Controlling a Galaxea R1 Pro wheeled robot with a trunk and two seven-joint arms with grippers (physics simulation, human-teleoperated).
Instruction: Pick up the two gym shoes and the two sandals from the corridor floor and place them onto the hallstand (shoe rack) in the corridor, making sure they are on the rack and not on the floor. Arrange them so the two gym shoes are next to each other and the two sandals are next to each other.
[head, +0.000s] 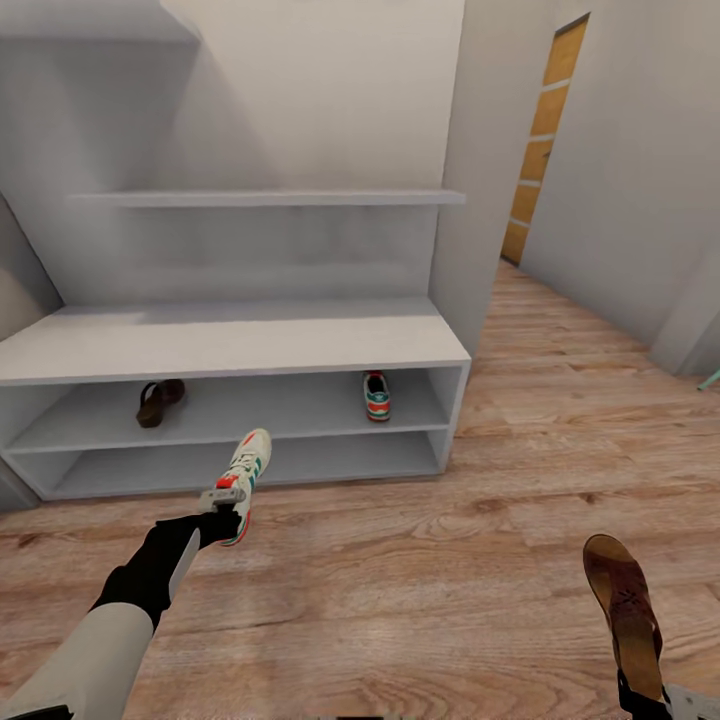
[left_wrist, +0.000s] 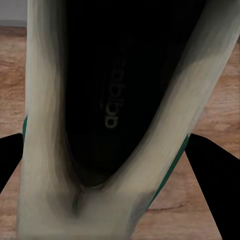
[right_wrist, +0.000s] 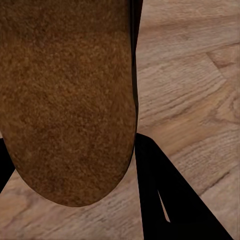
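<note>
Left hand (head: 222, 512) grips a cream leather sneaker (head: 243, 477); right hand (head: 640, 700) holds a flat, grainy brown sandal (head: 622, 610) over wood-grain floor (head: 420, 570).

Brown sandal (right_wrist: 67, 100) in right claw (right_wrist: 75, 165)

Sandal (head: 158, 402) left, gym shoe (head: 377, 395) right, apparently on hallstand's (head: 230, 345) upper tier.

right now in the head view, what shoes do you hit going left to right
sandal on the rack's upper tier → gym shoe held by the left gripper → gym shoe on the rack's upper tier → sandal held by the right gripper
</note>
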